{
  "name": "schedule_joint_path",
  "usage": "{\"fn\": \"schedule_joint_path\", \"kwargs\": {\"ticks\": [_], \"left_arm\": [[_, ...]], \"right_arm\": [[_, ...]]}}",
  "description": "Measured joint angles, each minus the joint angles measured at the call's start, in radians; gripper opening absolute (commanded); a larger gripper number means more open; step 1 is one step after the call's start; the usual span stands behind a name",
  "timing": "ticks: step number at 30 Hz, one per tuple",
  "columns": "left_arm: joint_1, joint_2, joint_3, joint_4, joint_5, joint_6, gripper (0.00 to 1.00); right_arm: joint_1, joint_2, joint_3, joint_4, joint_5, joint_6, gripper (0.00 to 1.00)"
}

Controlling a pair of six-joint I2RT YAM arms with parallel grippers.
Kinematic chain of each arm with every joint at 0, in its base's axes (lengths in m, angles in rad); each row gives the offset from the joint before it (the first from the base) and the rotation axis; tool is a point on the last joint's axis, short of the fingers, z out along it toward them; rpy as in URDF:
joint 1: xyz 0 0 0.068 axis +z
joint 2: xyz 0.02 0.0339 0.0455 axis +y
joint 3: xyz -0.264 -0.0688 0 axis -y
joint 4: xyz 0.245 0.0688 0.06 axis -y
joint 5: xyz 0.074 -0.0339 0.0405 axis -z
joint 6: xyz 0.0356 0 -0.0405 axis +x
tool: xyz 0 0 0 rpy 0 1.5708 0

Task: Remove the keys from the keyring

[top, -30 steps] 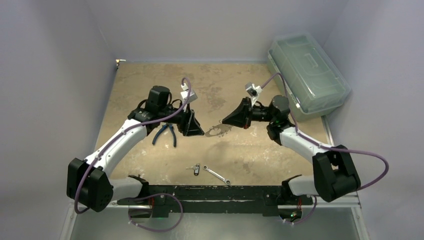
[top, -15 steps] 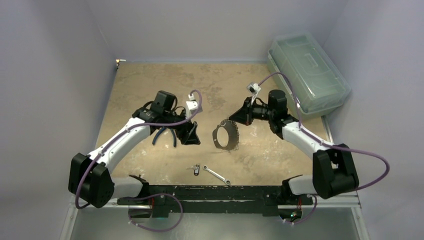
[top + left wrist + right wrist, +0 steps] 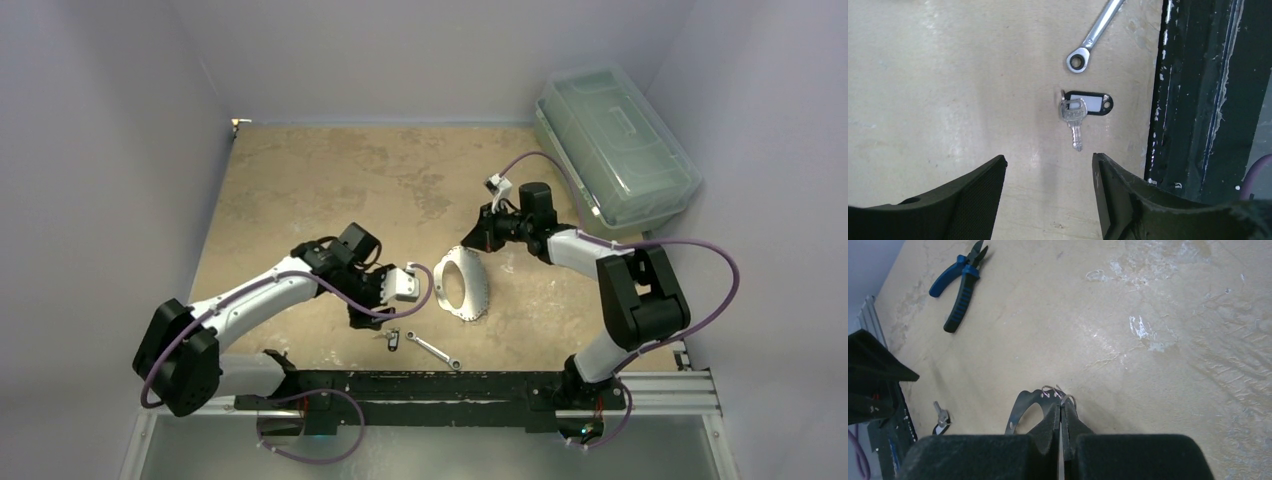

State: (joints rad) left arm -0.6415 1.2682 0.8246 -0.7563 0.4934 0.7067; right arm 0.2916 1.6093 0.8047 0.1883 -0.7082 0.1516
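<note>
L gripper (image 3: 1049,167): fingers apart, nothing held. The keys (image 3: 1074,120) lie flat on the table (image 3: 300,190) w/ a black tag (image 3: 1090,103), at 12 o'clock of the finger gap, not touching. Wrench (image 3: 1094,34) at 1 o'clock of them.

R gripper (image 3: 1061,407): fingers together, clamped on edge of the keyring (image 3: 472,290), which sits tilted, at 1 o'clock of the keys in top view, apart from them.

Pliers (image 3: 959,287) at 10 o'clock in R wrist view.

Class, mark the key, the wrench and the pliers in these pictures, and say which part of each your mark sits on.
key (image 3: 1076,131), left wrist view, on its blade.
wrench (image 3: 1096,31), left wrist view, on its shaft.
pliers (image 3: 960,301), right wrist view, on the darker handle.
</note>
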Motion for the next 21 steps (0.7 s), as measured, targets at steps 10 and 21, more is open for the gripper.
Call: {"fn": "schedule_joint_path", "kwargs": {"ticks": [10, 21], "left_arm": [[-0.107, 0.142, -0.006, 0.087, -0.024, 0.008, 0.48], [-0.159, 0.193, -0.039, 0.166, -0.027, -0.060, 0.37]], "right_arm": [[0.000, 0.012, 0.010, -0.011, 0.010, -0.015, 0.00], [0.000, 0.023, 0.015, -0.013, 0.009, -0.015, 0.00]]}}
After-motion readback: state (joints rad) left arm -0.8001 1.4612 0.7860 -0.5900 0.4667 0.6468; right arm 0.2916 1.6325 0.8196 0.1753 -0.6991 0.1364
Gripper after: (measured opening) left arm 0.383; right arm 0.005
